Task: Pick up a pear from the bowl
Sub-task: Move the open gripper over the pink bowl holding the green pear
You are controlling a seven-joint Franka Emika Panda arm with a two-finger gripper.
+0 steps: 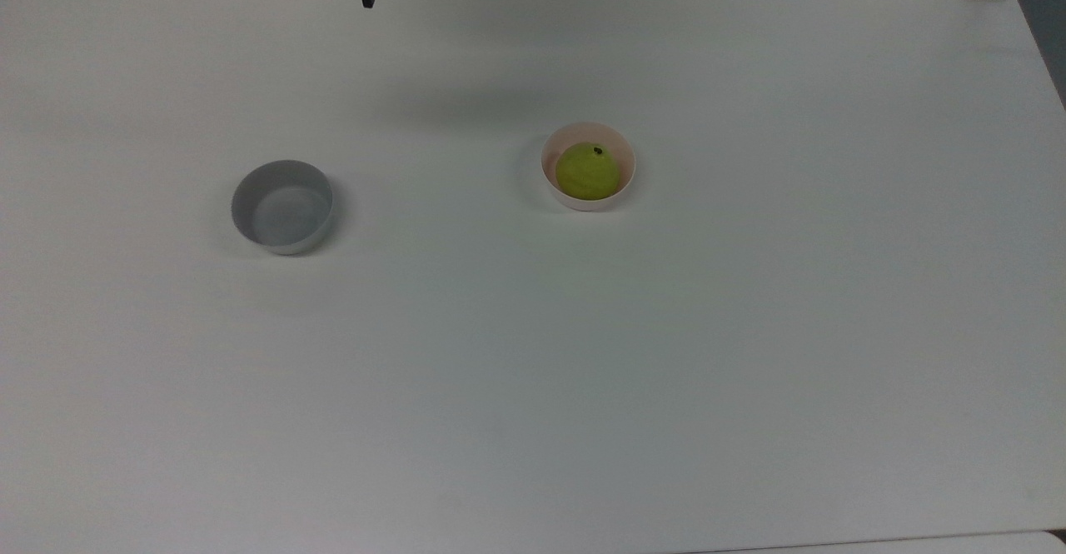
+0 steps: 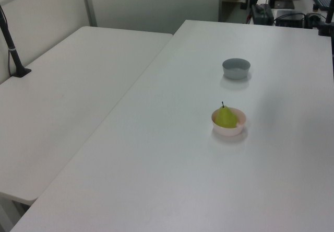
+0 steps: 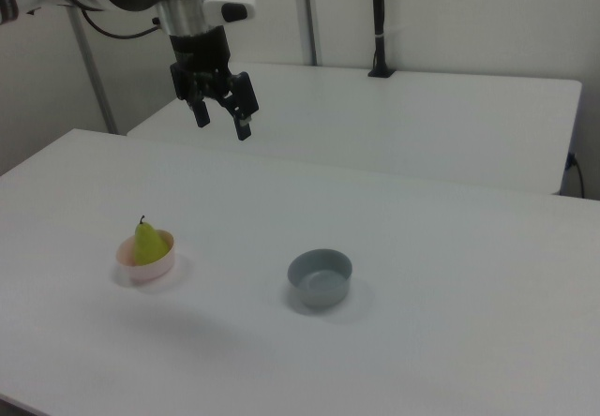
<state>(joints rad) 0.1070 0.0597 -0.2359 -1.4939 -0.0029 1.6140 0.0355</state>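
Right view, left to right: pear (image 3: 147,243) upright in the pink bowl (image 3: 145,264), stem up, well below the gripper (image 3: 223,118) and off to the right view's left; grey bowl (image 3: 320,278) below and to the other side. Fingers spread apart, empty, high above the table (image 3: 450,341). Probably a reach down and leftward to straddle the fruit.

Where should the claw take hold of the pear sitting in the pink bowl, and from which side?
Come from above. The pear stands stem-up in the pink bowl, whose rim shields its lower half, so the open claw should probably close on the exposed body just below the stem.
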